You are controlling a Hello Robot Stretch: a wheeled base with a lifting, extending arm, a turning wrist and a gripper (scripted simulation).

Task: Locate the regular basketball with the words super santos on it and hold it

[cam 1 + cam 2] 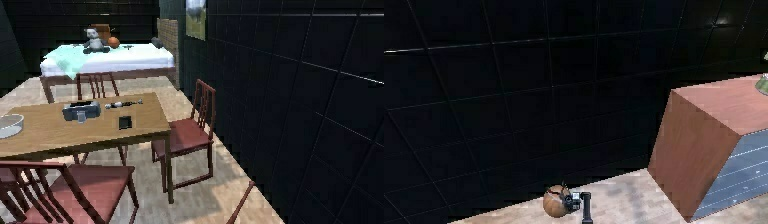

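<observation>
Basketball near end effector, dark wall behind

Matt wooden table, wooden chair with smooth red seat, dark tiled wall, reddish-brown wooden cabinet

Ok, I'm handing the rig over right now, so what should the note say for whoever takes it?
Gripper: low in the arm side view, at a brown ball; cannot tell whether it holds it.
An orange ball lies on the bed beside the teddy bear, far in the forward view.
Done: gripper brought to a ball.
Left: check which ball is the wanted basketball, then confirm the hold.
</observation>
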